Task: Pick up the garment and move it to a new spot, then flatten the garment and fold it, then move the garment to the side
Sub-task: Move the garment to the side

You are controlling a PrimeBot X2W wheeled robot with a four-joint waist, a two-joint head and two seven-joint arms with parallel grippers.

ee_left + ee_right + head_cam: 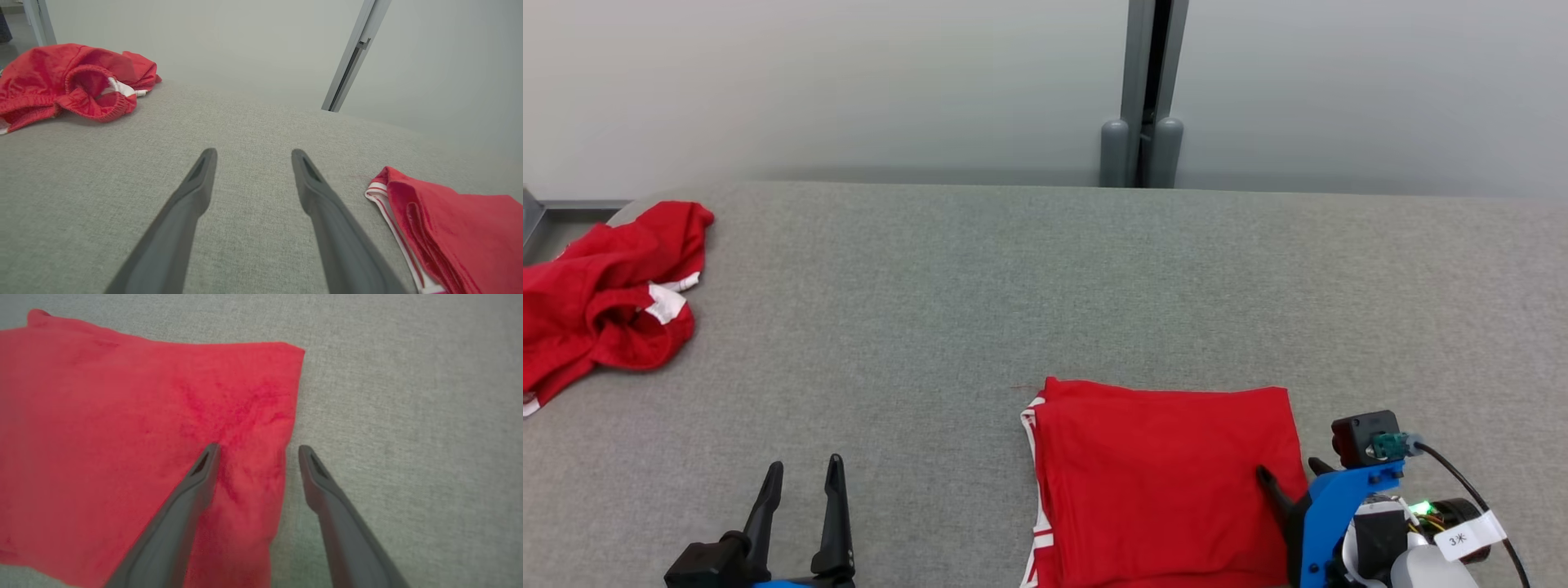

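Two red garments (1168, 482) (605, 302), two tools (805, 462) (1288, 466)

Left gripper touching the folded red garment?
Apart. Head view: the left gripper stands well left of the folded red garment, with bare grey table between them.

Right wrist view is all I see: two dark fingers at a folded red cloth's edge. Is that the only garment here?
Observer: No, a crumpled red garment with white trim lies at the far left of the grey fabric table.
Operator: Where's the other arm?
Observer: The left gripper stands open over bare table, left of the folded red garment, holding nothing.
Operator: Is the folded one all red?
Observer: No, white stripes edge its left side.
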